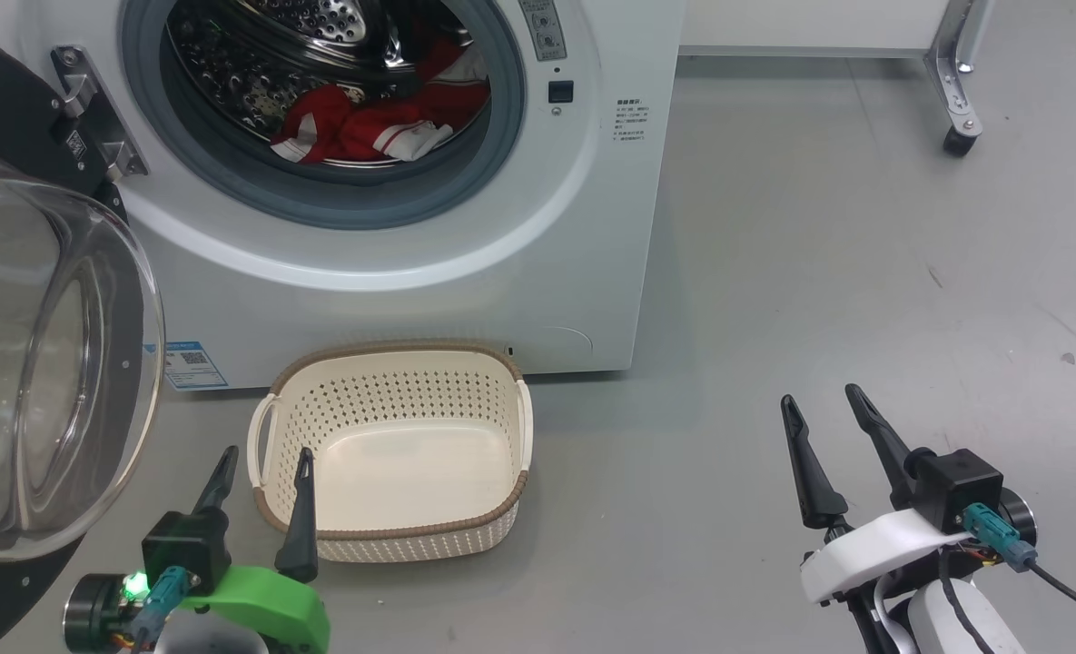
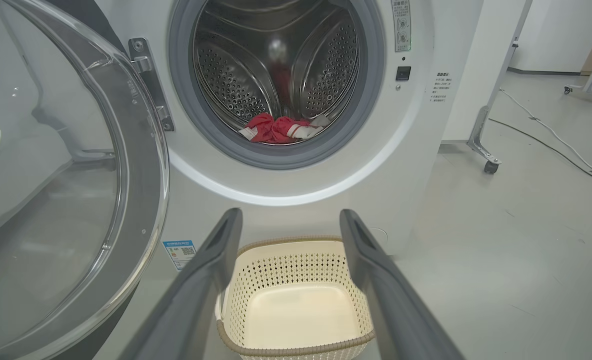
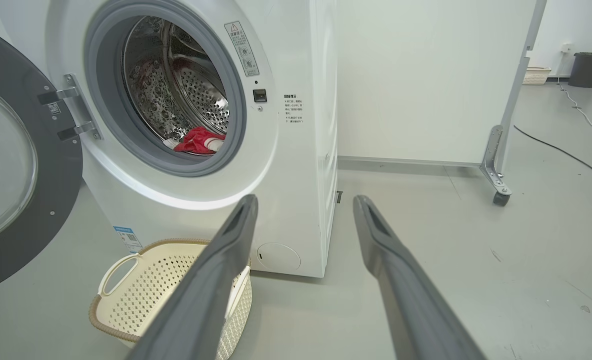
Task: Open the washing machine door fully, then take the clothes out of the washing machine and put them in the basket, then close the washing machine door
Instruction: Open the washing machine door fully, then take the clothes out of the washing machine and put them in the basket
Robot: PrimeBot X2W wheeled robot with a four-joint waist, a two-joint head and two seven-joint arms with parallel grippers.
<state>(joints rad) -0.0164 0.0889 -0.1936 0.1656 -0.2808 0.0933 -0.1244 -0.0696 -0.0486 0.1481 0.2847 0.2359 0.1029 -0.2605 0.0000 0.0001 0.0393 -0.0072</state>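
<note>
The white washing machine (image 1: 501, 272) stands ahead with its door (image 1: 38, 363) swung out to the left, black ring and clear glass bowl facing me. Red and white clothes (image 1: 383, 118) lie at the bottom of the steel drum, also seen as clothes (image 2: 278, 129) and clothes (image 3: 198, 141). The cream basket (image 1: 392, 545) sits on the floor just before the machine, with nothing in it. My left gripper (image 1: 265, 463) is open at the basket's near left corner. My right gripper (image 1: 824, 409) is open over bare floor to the right, apart from everything.
Grey floor (image 1: 819, 272) spreads to the right of the machine. A white panel on a metal foot with a caster (image 1: 960, 136) stands at the back right. Cables (image 2: 550, 135) run over the floor further right. A dark bin (image 3: 588, 67) stands far off.
</note>
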